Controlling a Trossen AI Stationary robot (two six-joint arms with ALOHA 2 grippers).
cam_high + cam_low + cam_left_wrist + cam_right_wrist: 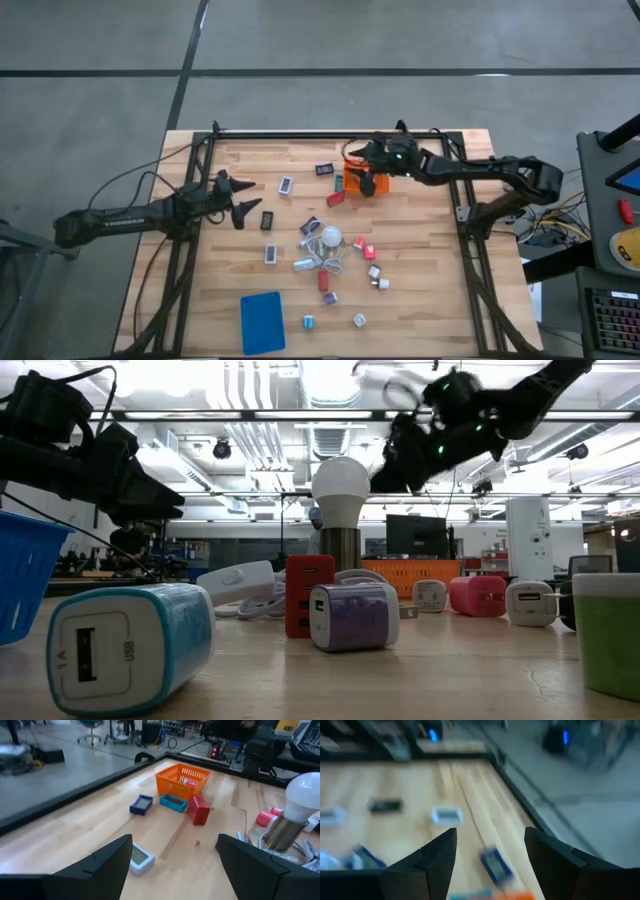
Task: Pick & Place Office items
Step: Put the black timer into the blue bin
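Orange mesh basket [368, 172] sits at the far side of the wooden table [420, 270], one pinkish piece inside it (seen from the left wrist). Right gripper [362, 176] hangs above the basket, fingers apart, nothing between them. Left gripper [243, 199] waits over the table's left part, jaws wide, empty. Office items lie scattered: red block [336, 198] and a blue piece [339, 183] just beside the basket, others around the white bulb [330, 238] mid-table. Blue basket [262, 322] lies near the front edge.
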